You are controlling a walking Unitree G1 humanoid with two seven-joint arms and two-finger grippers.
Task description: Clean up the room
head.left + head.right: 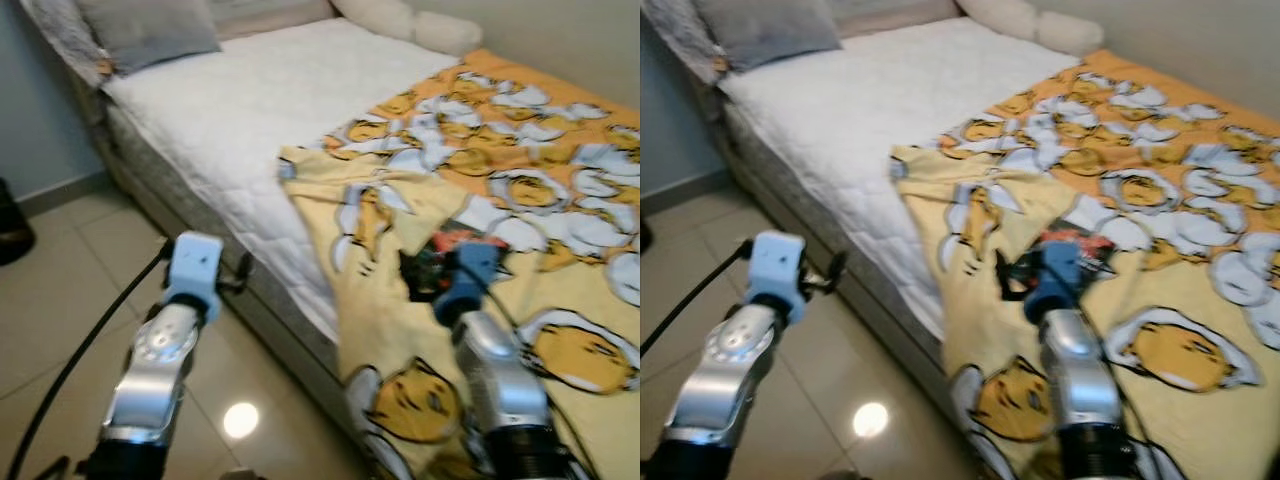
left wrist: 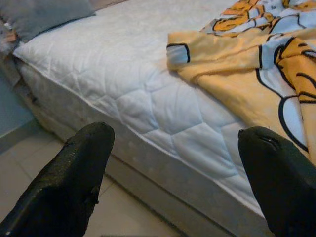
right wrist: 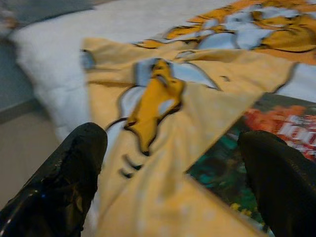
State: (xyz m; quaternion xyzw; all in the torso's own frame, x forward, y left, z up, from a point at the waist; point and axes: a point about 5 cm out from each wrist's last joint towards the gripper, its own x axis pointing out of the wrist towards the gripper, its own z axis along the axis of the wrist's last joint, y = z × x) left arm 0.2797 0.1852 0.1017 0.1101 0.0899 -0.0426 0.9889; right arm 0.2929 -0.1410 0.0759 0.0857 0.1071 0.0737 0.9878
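Both silver arms reach forward. The left hand [image 2: 173,173] has its two black fingers spread wide apart. The right hand [image 3: 173,173] has its fingers spread wide too.

Rumpled cartoon blanket on a bare mattress, with a printed packet lying flat on top of it.

The yellow-and-orange blanket [image 1: 520,200], printed with white and yellow cartoon figures outlined in black, covers the right half of the white quilted mattress [image 1: 240,110]; its near part hangs over the bed's front edge toward the floor, and one corner is folded back on itself. A flat packet [image 3: 276,143], dark with red, green and white print, lies on the blanket.
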